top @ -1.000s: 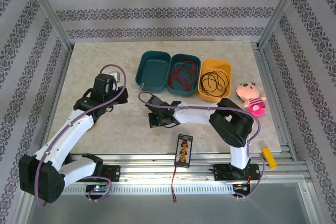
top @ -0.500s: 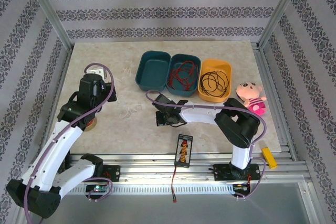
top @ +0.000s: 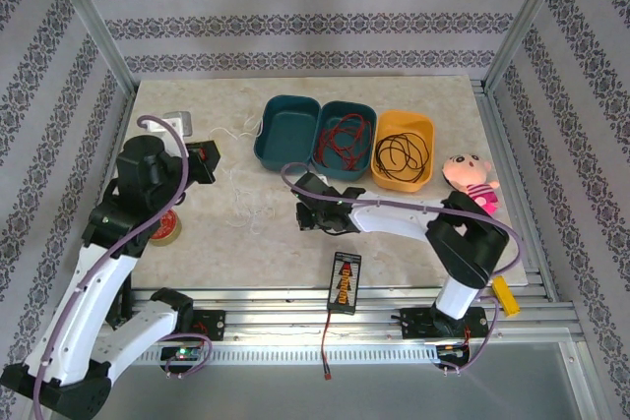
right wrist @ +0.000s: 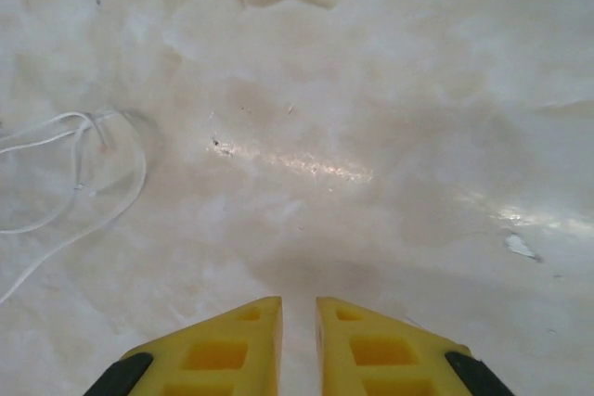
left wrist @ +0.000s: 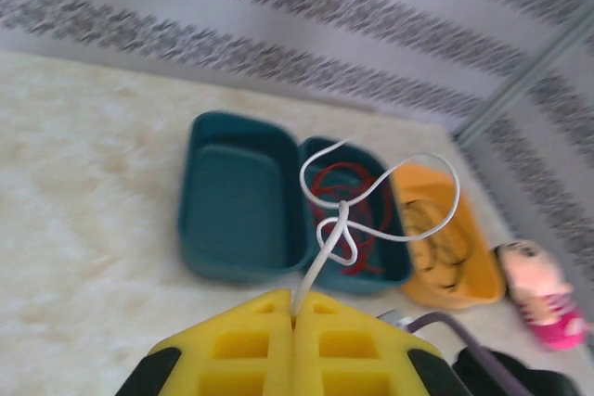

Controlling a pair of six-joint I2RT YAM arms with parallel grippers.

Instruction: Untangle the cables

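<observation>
Marble table, patterned walls. Red cable sits binned at 12 o'clock and black cable at 1 o'clock (both sorted, I judge). Left gripper clenches the knotted white cable. Right gripper is slightly parted, holding nothing. The teal bin at 11 o'clock awaits the white one.

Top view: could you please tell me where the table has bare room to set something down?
Bare: the far strip behind the tubs, and the near patch between tape roll and black device. Crowded: the middle, with white cable and right gripper.
</observation>
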